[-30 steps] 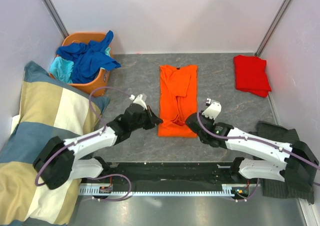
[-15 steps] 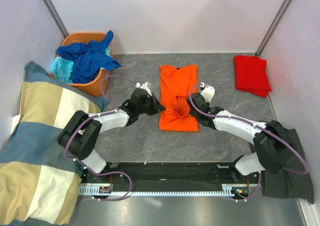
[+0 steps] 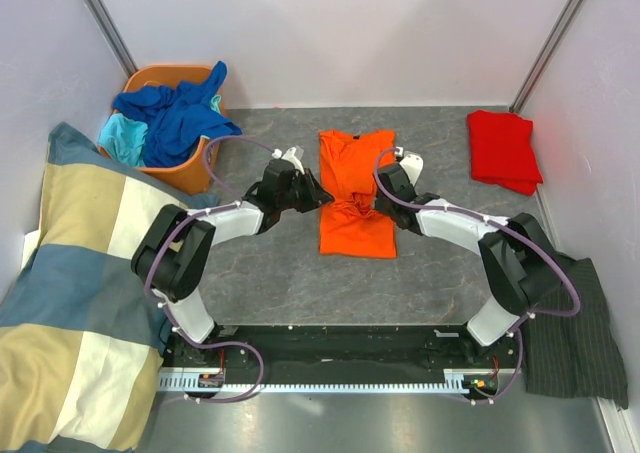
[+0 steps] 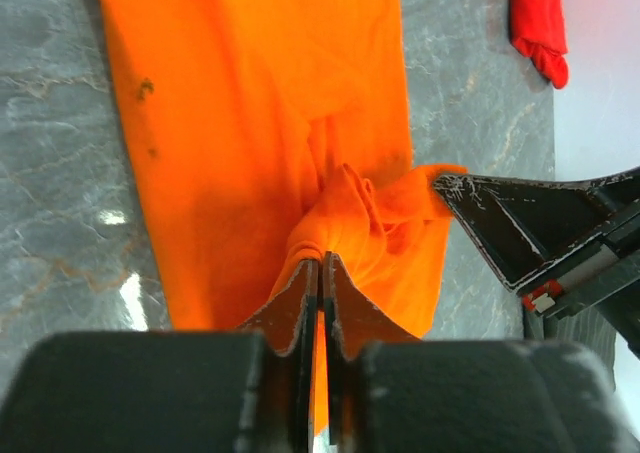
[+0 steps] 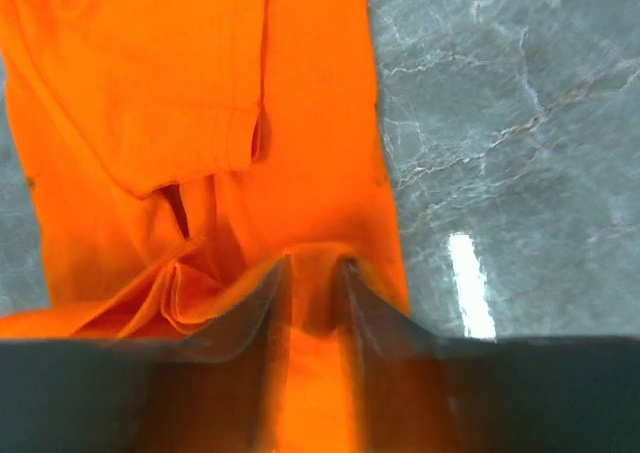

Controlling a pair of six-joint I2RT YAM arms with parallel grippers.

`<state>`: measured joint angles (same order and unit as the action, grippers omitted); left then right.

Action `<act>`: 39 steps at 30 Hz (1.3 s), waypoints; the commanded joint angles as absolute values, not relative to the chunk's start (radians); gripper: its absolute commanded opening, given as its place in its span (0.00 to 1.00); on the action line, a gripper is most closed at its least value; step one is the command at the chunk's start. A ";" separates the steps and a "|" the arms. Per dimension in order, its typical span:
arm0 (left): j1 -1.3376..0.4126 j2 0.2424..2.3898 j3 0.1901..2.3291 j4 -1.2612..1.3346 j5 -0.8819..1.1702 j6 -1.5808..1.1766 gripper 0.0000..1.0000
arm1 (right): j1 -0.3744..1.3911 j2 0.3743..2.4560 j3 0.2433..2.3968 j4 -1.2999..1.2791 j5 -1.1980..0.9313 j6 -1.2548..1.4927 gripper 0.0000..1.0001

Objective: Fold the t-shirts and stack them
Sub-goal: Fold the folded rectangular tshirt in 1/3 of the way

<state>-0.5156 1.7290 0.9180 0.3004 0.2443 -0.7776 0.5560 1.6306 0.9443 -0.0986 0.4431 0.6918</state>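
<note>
- Both hands have gone farther from the bases since a second ago, taking the near hem of the orange shirt [image 3: 352,168] with them. Its near edge is now a fold, lying farther up the desk [image 3: 270,268].
- Left hand [image 4: 320,265] is pressed together, pinching a bunch of orange cloth at the shirt's left edge.
- Right hand [image 5: 312,273] is spread a little, with orange cloth showing in the gap between its fingers. It sits at the shirt's right edge, opposite the left hand.
- Orange shirt lies in the middle of the desk, collar toward the far wall, with the raised hem bunched across its middle between the two hands.
- Bare desk lies on both sides of the shirt and between its near fold and the bases. A narrower strip runs beyond the collar.
- Red shirt [image 3: 503,148] lies folded at the far right corner, well apart from the orange one.
- Basket [image 3: 160,70] stands at the far left corner, with blue shirts [image 3: 185,113] and a turquoise shirt [image 3: 122,135] heaped in it. Blue cloth hangs over its rim.
- Blanket [image 3: 80,273] covers the desk's left edge, touching the basket.
- Grey cloth [image 3: 585,343] lies at the near right corner.
</note>
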 commanded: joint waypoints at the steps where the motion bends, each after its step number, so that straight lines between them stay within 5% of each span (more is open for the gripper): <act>1: -0.473 1.772 0.971 0.322 0.259 -0.739 0.46 | 0.509 1.645 0.994 -0.061 0.426 0.649 0.69; 2: -0.441 1.769 0.973 0.316 0.252 -0.741 0.66 | 0.494 1.634 0.994 -0.060 0.426 0.641 0.76; 3: -0.422 1.764 0.983 0.311 0.242 -0.739 0.99 | 0.477 1.609 0.996 -0.061 0.422 0.624 0.85; 10: -0.345 1.638 1.017 0.195 0.179 -0.658 1.00 | 0.399 1.496 0.984 -0.152 0.400 0.568 0.94; 25: -0.613 1.410 0.468 0.357 0.121 -0.796 1.00 | 0.512 1.170 0.549 -0.216 0.232 0.707 0.95; 37: -0.626 1.493 0.479 0.429 0.127 -0.804 1.00 | 0.511 1.247 0.509 -0.106 0.181 0.709 0.79; 39: -0.626 1.505 0.480 0.437 0.140 -0.801 0.92 | 0.512 1.272 0.514 -0.089 0.169 0.713 0.79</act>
